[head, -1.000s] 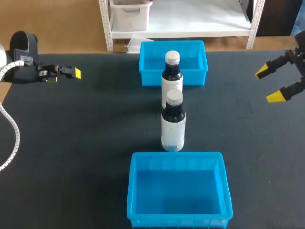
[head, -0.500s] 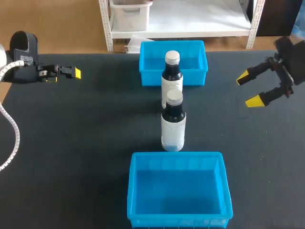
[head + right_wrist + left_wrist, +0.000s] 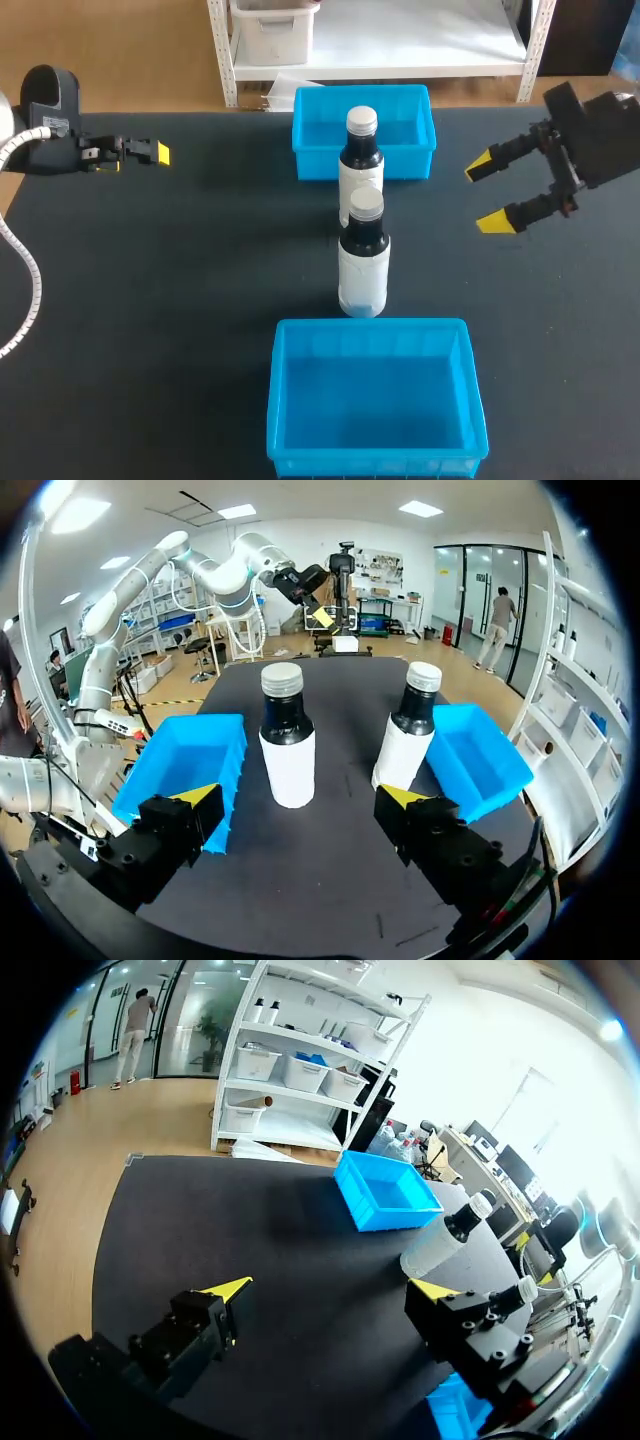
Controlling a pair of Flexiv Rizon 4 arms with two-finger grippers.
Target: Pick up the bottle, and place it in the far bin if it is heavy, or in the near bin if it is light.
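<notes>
While both pincers gape wide and empty, two bottles stand on the worktop (image 3: 150, 300).
Beyond the near bin (image 3: 372, 325) stands the first bottle (image 3: 363, 260), the second bottle (image 3: 360, 155) behind it, just before the far bin (image 3: 312, 140); right pincer (image 3: 488, 193) hovers near them, left pincer (image 3: 330, 1288) well apart.

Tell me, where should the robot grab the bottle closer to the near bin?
Probably the nearer bottle by its white middle, from its right, where the open right gripper is. It stands upright with straight round sides, and the other bottle crowds its far side.
</notes>
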